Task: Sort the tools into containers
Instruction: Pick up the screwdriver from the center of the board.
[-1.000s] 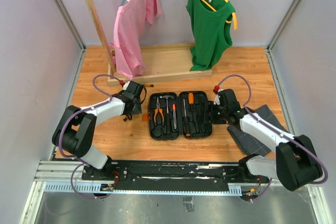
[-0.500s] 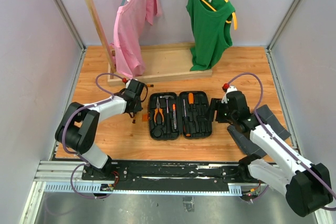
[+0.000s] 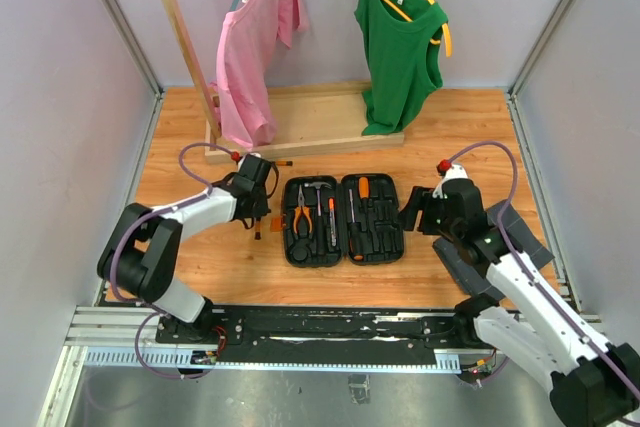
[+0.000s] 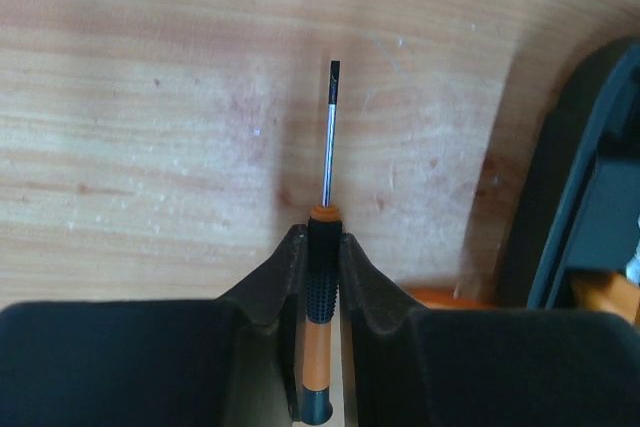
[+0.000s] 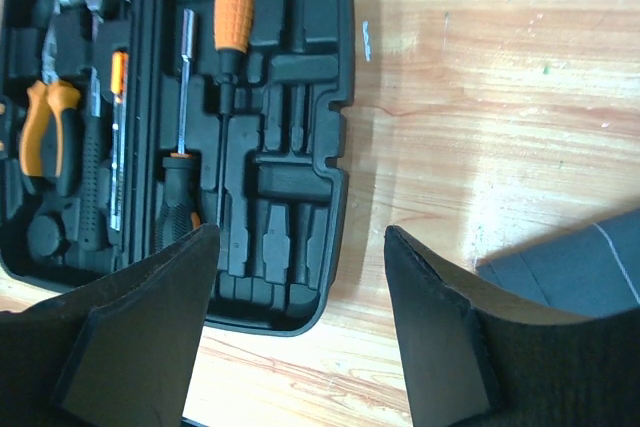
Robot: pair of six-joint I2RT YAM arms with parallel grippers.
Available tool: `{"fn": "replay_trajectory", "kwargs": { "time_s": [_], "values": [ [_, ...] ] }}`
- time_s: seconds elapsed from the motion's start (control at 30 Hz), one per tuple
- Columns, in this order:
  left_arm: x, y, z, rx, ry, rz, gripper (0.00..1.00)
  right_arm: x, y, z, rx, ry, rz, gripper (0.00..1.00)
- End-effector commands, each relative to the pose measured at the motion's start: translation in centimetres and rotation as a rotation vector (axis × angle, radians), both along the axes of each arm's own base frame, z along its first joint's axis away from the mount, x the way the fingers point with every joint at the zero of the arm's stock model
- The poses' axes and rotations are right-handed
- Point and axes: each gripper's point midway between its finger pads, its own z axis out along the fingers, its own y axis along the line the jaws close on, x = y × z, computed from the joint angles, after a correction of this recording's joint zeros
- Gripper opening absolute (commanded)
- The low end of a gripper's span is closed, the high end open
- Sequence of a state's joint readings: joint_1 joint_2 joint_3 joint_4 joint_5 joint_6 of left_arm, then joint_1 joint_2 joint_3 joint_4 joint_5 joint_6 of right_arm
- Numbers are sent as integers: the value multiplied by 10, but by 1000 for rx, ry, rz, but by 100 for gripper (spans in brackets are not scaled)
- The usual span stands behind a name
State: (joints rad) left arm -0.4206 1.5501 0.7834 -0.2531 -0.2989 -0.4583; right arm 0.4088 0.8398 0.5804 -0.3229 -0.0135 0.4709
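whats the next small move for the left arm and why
Probably a short straight lift. The left gripper pinches the black-and-orange handle of the small screwdriver, whose shaft lies flat on the wooden table. Lifting it clear first should let it travel to the open tool case, which has empty slots, without dragging.

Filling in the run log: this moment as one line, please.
left tool: shut on screwdriver, left of case | right tool: open, empty, right of case | phase: grasp
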Motion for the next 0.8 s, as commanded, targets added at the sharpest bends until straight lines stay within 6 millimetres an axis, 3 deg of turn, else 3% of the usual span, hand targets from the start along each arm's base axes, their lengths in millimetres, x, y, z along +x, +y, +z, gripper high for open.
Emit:
{"fn": "replay_trajectory", "kwargs": {
  "time_s": [0.0,0.27,0.47,0.6,0.77],
  "values": [
    [-2,-7,33,-75,-79,-34,1,3,-11,23,26,-84,-66,68],
    [8,-37,109,-260,-284,-152,0,0,0,59,137,-248,-17,68],
    [3,-82,158,-405,-358,-306,0,-3,27,87,262,-358,116,69],
    [-5,-114,186,-485,-406,-377,1,1,42,92,334,-345,143,69],
    [-20,-155,214,-645,-453,-453,1,2,78,98,426,-338,200,71]
  ]
}}
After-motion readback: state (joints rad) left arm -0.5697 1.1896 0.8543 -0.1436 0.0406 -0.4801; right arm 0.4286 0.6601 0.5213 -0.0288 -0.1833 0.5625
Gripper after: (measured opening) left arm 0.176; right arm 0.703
